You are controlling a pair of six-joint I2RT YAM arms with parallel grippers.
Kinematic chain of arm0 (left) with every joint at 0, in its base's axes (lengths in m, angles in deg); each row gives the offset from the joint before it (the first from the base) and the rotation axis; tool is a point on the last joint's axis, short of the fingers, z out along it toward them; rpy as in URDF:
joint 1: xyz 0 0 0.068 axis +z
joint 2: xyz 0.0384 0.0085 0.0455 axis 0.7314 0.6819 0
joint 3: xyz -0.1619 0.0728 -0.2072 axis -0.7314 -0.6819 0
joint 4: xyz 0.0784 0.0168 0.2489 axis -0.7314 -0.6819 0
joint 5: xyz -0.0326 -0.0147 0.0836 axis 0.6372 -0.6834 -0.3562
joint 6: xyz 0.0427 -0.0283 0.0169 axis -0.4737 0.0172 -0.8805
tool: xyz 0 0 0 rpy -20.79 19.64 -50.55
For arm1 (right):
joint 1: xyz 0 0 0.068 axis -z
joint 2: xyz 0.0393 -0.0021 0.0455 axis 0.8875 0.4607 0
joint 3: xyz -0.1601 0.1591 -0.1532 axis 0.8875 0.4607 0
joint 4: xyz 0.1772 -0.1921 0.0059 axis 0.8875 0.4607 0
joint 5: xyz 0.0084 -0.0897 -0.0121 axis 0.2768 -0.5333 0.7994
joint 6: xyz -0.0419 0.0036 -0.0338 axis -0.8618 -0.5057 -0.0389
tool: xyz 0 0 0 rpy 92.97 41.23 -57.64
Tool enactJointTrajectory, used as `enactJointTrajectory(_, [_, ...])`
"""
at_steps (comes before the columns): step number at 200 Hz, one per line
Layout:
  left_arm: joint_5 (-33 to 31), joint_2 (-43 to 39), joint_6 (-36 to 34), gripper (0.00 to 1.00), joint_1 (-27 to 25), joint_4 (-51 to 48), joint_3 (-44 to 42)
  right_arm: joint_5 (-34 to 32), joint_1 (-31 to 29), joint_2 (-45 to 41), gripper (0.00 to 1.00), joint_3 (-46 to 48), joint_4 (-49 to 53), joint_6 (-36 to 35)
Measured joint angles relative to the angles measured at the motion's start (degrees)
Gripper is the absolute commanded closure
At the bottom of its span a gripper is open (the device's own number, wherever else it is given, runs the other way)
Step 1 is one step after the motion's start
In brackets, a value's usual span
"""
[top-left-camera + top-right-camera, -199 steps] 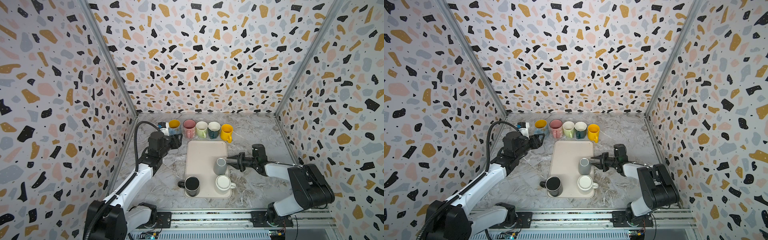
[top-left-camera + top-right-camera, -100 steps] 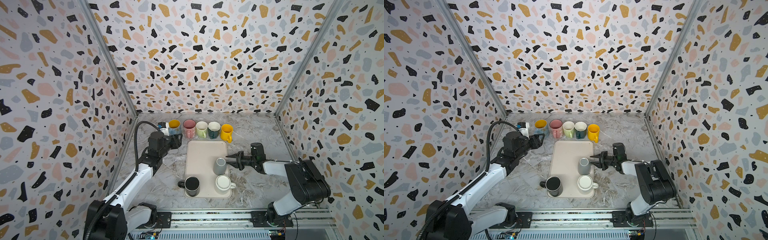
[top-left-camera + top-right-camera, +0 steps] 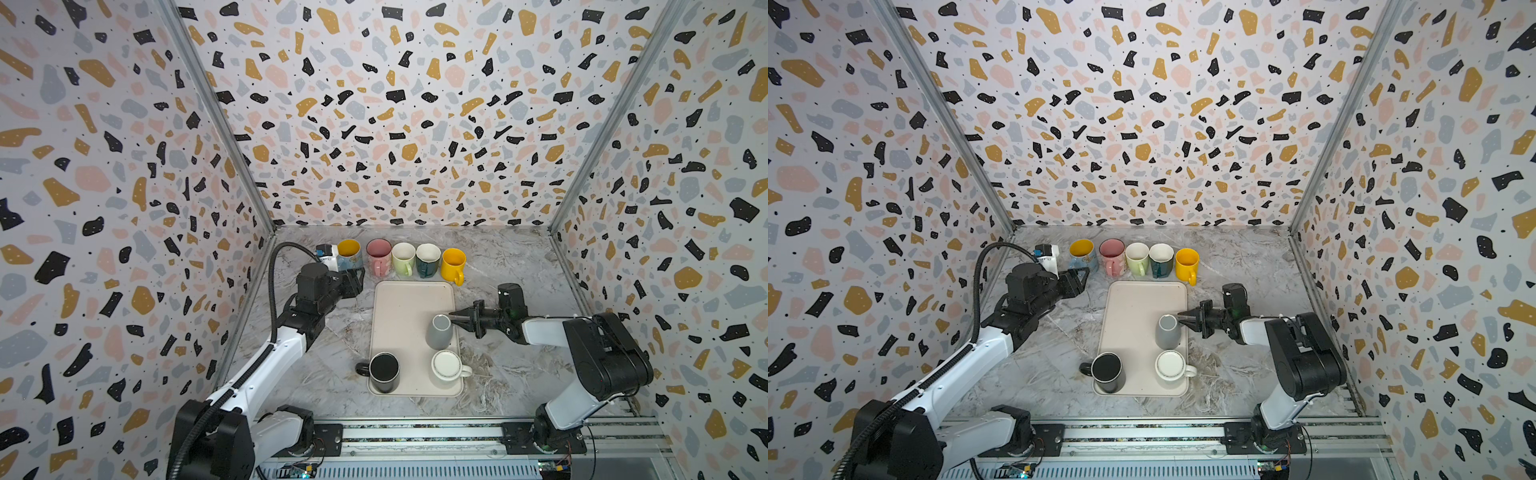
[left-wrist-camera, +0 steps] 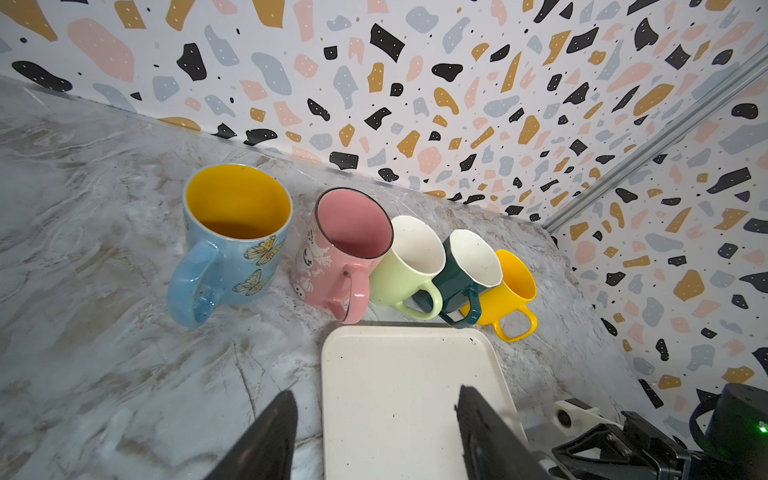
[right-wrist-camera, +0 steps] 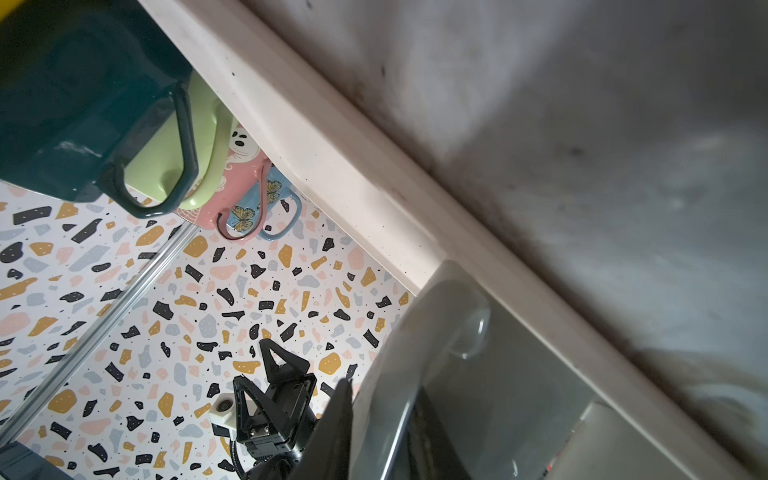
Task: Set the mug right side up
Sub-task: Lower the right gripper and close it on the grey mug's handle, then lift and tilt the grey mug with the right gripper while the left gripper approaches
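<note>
A grey mug (image 3: 439, 337) (image 3: 1168, 337) stands upside down on the right side of the cream tray (image 3: 405, 307) (image 3: 1133, 309). My right gripper (image 3: 454, 318) (image 3: 1183, 317) reaches in level from the right, near the mug's upturned base. In the right wrist view its two dark fingers sit on either side of the grey mug's handle (image 5: 386, 415), so the right gripper (image 5: 382, 397) is closing on it. My left gripper (image 3: 353, 283) (image 3: 1077, 281) (image 4: 374, 399) hangs open and empty over the tray's far left corner (image 4: 395, 374).
Several upright mugs line the back: blue with yellow inside (image 3: 348, 252), pink (image 3: 379, 257), pale green (image 3: 403, 258), dark green (image 3: 428, 259), yellow (image 3: 453, 264). A black mug (image 3: 384, 372) and a white mug (image 3: 448, 365) stand on the tray's front end. Walls close in on both sides.
The right gripper's fingers have closed in on the grey mug's handle, and its arm has shifted slightly. The left arm and the mugs have not moved.
</note>
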Motion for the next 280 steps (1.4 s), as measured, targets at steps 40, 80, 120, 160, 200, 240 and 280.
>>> enactJointTrajectory(40, [-0.02, 0.09, -0.02, 0.37, 0.02, -0.02, 0.0, 0.79, -0.44, 2.03, 0.9, -0.68, -2.99, 0.94])
enactJointTrajectory(80, [-0.09, 0.09, -0.02, 0.37, 0.02, -0.04, 0.0, 1.31, -1.09, 2.73, 1.0, -1.88, -5.33, 1.27])
enactJointTrajectory(120, [-0.09, 0.11, -0.02, 0.37, 0.04, -0.04, 0.0, 1.18, -1.09, 2.93, 1.0, -2.34, -6.93, 0.76])
enactJointTrajectory(160, [-0.04, 0.2, 0.0, 0.37, 0.04, -0.11, 0.11, 0.83, -1.36, 2.91, 1.0, -4.09, -9.92, -0.52])
enactJointTrajectory(200, [0.07, 0.57, 0.0, 0.37, 0.04, -0.61, 1.33, 0.7, -3.17, 2.86, 1.0, -7.67, -13.22, -4.26])
enactJointTrajectory(240, [0.98, 0.59, 0.02, 0.39, 0.07, -0.7, 2.82, -0.04, -6.71, 1.66, 1.0, -10.93, -13.14, -11.87])
enactJointTrajectory(280, [3.61, 0.66, 0.13, 0.39, 0.09, -0.87, 4.52, -2.75, -11.17, -1.42, 1.0, -19.41, -1.97, -27.26])
